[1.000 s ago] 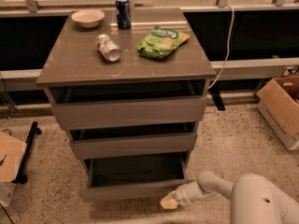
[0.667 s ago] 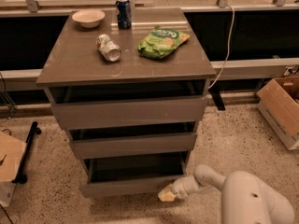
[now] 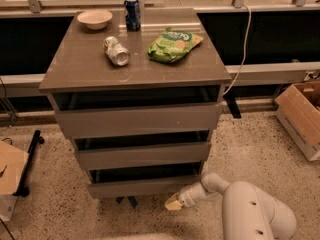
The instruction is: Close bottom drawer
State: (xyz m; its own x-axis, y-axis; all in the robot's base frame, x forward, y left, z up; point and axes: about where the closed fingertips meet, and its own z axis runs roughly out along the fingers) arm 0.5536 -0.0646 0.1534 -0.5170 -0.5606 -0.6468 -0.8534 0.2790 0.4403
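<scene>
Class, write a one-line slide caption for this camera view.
The claw sits low over the speckled floor, at the right end of the slim grey bottom drawer.

Rounded white arm (image 3: 252, 211) ends in a tan claw (image 3: 173, 203) near the floor (image 3: 250, 144).

Single view: camera high before the cabinet (image 3: 140, 120), tilted down, fairly near; pincer (image 3: 174, 203) low in frame by the bottom drawer (image 3: 142, 186).
</scene>
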